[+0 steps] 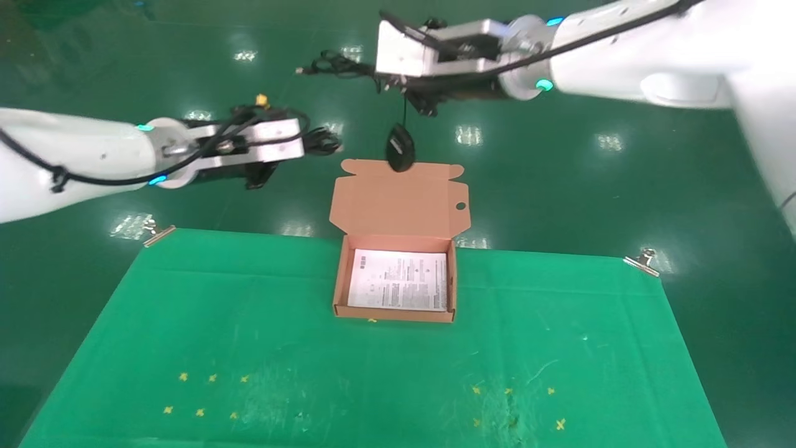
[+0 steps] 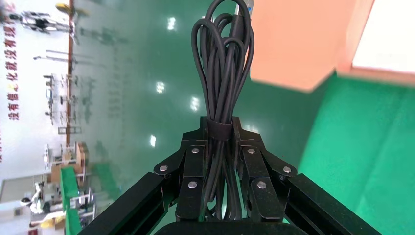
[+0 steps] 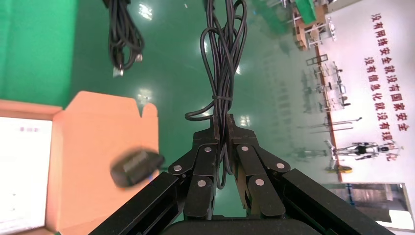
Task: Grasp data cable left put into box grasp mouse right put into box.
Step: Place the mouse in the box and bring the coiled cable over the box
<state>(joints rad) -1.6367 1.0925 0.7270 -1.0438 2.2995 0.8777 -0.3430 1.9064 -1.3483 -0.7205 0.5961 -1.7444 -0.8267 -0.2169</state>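
Cable and mouse held aloft beyond the box (image 1: 398, 274).
The data cable (image 2: 222, 93) is clamped in the left gripper (image 2: 222, 142); the mouse (image 1: 400, 147), blurred, is hung by its cord (image 3: 222, 63), pinched in the right gripper (image 3: 221, 132).

Bright, even overhead light fills the scene; white ceiling lamps reflect as glare spots on the glossy green floor (image 1: 559, 180). Shadows on the green table cloth (image 1: 373, 361) are faint. The moving right arm (image 1: 653, 50) is smeared at the head view's edge. In the right wrist view the dangling mouse (image 3: 136, 167) is motion-blurred, and the box (image 2: 298, 44) looks soft and out of focus in the left wrist view.
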